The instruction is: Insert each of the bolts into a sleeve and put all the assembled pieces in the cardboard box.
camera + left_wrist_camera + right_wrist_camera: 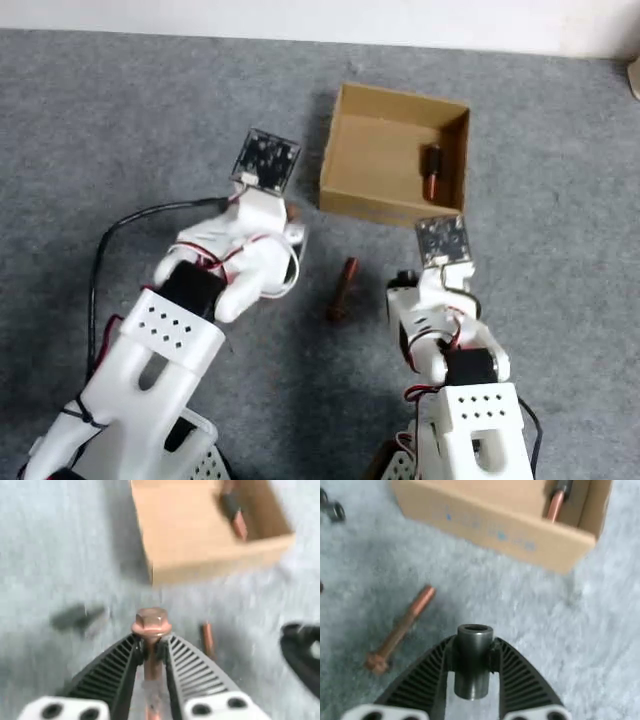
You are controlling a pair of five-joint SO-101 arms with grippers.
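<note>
My left gripper (152, 645) is shut on a copper bolt (151, 622), whose hex head sticks out past the fingertips. In the high view it sits left of the cardboard box (352, 203). My right gripper (472, 649) is shut on a black sleeve (474, 672) with its bore facing outward, near the box's front wall (485, 522). A second copper bolt (343, 289) (400, 630) lies loose on the carpet between the two arms. One assembled bolt-and-sleeve piece (432, 172) (556, 500) rests inside the box by its right wall.
A blurred dark sleeve (80, 616) lies on the grey carpet near the left gripper. Black sleeves (332, 510) show at the edge of the right wrist view. The right arm's black part (300, 650) shows in the left wrist view.
</note>
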